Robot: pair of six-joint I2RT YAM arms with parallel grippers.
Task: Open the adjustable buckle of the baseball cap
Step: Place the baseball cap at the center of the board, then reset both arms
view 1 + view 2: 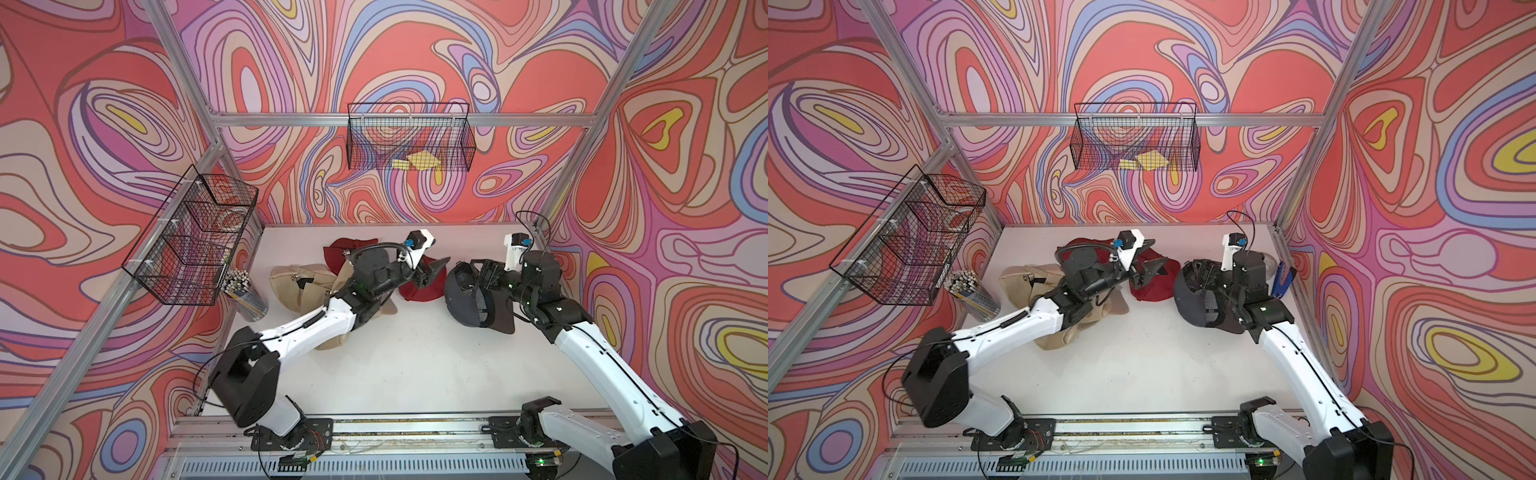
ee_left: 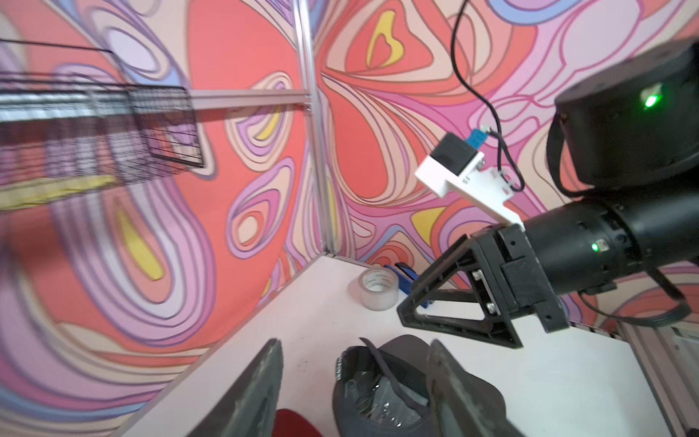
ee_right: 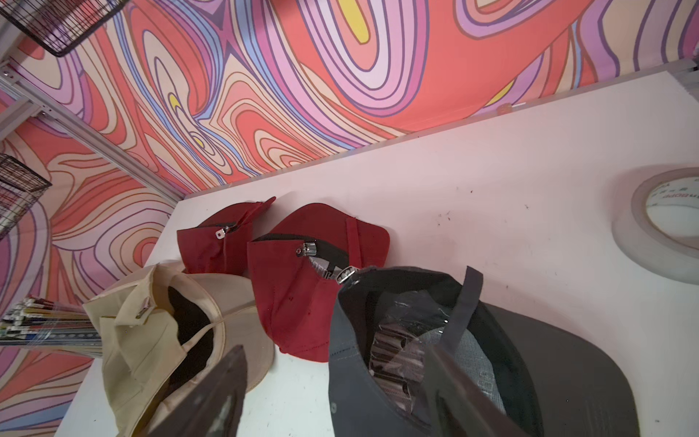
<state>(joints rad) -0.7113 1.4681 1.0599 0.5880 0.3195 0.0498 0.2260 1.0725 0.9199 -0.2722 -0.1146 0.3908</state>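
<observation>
Sagging grey cap (image 3: pixel 548 363), shiny metal buckle (image 3: pixel 346 274)

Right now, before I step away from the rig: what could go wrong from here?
The grey baseball cap lies loose under the open right pincer; a closing finger might snag and drag it. Its buckle lies right beside the nearest red cap's buckle, easy to confuse. The open left pincer hovers near the right arm; they might collide.
</observation>
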